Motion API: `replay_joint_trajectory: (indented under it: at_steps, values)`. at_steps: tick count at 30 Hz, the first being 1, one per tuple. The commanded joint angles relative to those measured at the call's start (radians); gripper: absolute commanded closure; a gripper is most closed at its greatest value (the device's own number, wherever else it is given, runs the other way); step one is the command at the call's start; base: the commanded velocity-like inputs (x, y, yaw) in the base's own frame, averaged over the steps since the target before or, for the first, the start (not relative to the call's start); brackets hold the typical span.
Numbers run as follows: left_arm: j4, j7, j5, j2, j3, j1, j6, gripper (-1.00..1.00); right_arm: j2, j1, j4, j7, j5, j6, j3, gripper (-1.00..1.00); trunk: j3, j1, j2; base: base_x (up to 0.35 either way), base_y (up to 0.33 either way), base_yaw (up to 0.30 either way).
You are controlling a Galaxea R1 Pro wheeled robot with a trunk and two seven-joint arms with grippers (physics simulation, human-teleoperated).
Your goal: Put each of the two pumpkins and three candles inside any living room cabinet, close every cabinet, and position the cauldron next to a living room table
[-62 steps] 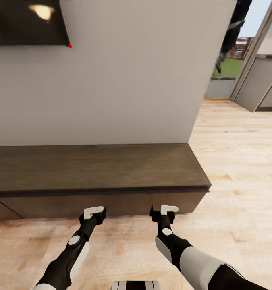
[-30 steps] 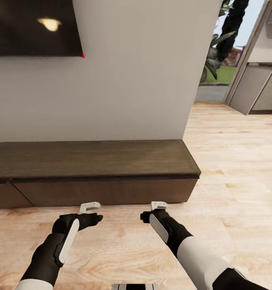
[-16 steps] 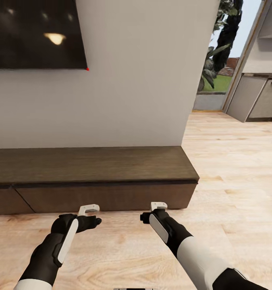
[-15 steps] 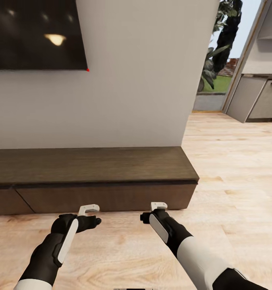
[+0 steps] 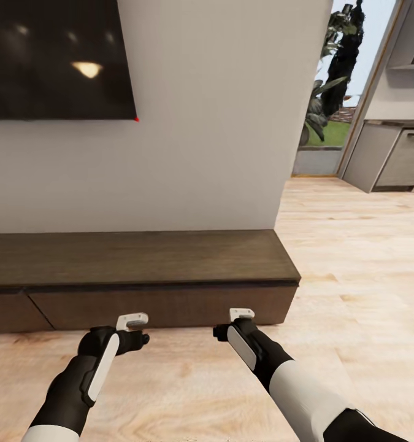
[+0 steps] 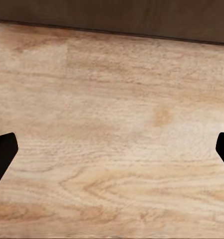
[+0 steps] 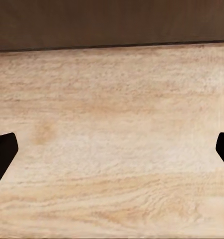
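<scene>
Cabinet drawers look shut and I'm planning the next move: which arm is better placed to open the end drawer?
Probably the right. The right gripper, open and empty, hangs before the cabinet's end drawer front; the left gripper sits nearer the seam.

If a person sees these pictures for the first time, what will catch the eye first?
Probably the long dark brown cabinet low against the pale wall, its drawer fronts shut, with the black screen above it. Then the left gripper and right gripper, both open and empty over the wooden floor in front of it.
</scene>
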Motion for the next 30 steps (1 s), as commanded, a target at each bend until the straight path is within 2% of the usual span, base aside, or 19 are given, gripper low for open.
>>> replay_joint_trajectory:
  at_steps: [1, 3, 4, 8, 11, 14, 16, 19, 26, 30]
  values:
    - [0.001, 0.009, 0.011, 0.000, 0.000, 0.000, 0.007, -1.00, 0.000, -0.001, -0.001, -0.008, -0.009, 0.008, 0.004, -1.00, 0.002, -0.004, 0.007, -0.254, 0.000, 0.000]
    - [0.003, 0.010, 0.010, 0.001, 0.001, 0.000, 0.012, -1.00, 0.000, 0.000, 0.001, -0.007, -0.014, 0.013, 0.003, -1.00, 0.009, -0.012, 0.021, -0.261, 0.000, 0.000]
    - [0.004, 0.012, 0.009, 0.001, 0.010, 0.000, 0.014, -1.00, 0.000, 0.001, 0.003, -0.004, -0.034, 0.014, 0.002, -1.00, 0.012, -0.016, 0.028, -0.121, 0.000, 0.000]
    - [0.036, 0.020, 0.009, 0.001, 0.045, 0.000, 0.017, -1.00, -0.011, 0.038, -0.001, -0.002, -0.165, 0.011, -0.008, -1.00, 0.024, -0.031, 0.056, -0.045, 0.000, 0.000]
    - [0.123, 0.024, 0.007, 0.001, 0.056, 0.000, 0.011, -1.00, -0.014, 0.093, -0.003, -0.006, -0.206, 0.004, -0.008, -1.00, 0.034, -0.043, 0.077, -0.009, 0.000, 0.000]
    - [0.163, 0.032, 0.005, 0.000, 0.058, 0.000, 0.009, -1.00, -0.016, 0.137, -0.003, -0.008, -0.216, 0.001, -0.010, -1.00, 0.043, -0.054, 0.098, -0.002, 0.000, 0.000]
    - [0.175, 0.037, 0.004, -0.002, 0.051, 0.000, 0.008, -1.00, -0.032, 0.165, 0.000, -0.007, -0.218, 0.001, -0.010, -1.00, 0.049, -0.062, 0.112, 0.000, 0.000, 0.000]
    - [0.183, 0.039, 0.004, -0.004, 0.047, 0.000, 0.008, -1.00, -0.052, 0.185, 0.003, -0.007, -0.218, 0.002, -0.007, -1.00, 0.059, -0.073, 0.133, 0.000, 0.000, 0.000]
    - [0.188, 0.042, 0.003, -0.006, 0.046, 0.000, 0.007, -1.00, -0.071, 0.233, 0.006, -0.006, -0.218, -0.001, -0.006, -1.00, 0.081, -0.100, 0.182, 0.000, 0.000, 0.000]
    - [0.189, 0.043, 0.003, -0.009, 0.046, 0.000, 0.007, -1.00, -0.085, 0.238, 0.023, -0.007, -0.220, -0.063, -0.008, -1.00, 0.093, -0.116, 0.210, 0.000, 0.000, 0.000]
